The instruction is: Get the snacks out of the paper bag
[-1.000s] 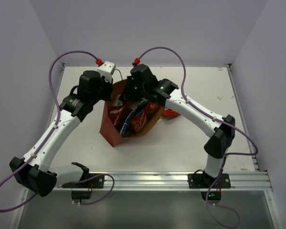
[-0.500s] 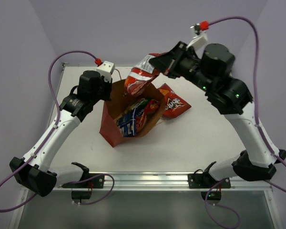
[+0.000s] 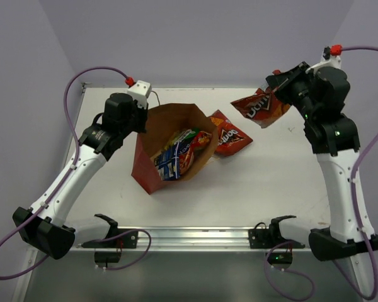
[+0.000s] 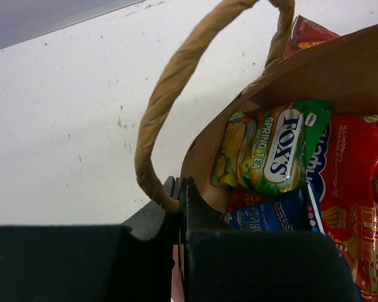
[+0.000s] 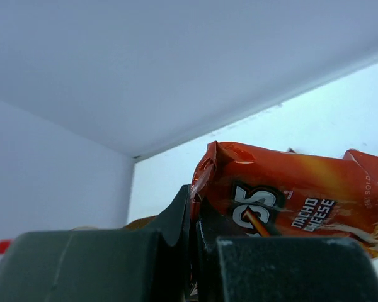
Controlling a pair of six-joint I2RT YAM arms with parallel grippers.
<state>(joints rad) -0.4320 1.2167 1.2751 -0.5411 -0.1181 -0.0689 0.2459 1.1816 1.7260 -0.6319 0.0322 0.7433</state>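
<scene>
Standing open, the paper bag (image 3: 152, 170) holds green, blue and red snacks (image 4: 271, 154); your left gripper (image 4: 178, 189) is clamped on its rim by the cord handle (image 4: 157, 126). A red chip bag (image 3: 229, 135) lies just beside it, rightward. Farther right, your right gripper (image 5: 192, 207) grips an orange Doritos bag (image 3: 260, 108) aloft.

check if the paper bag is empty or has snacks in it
Not empty. The paper bag stands open, and the left wrist view shows a green-yellow bag, a blue-white bag and a red bag inside it.
</scene>
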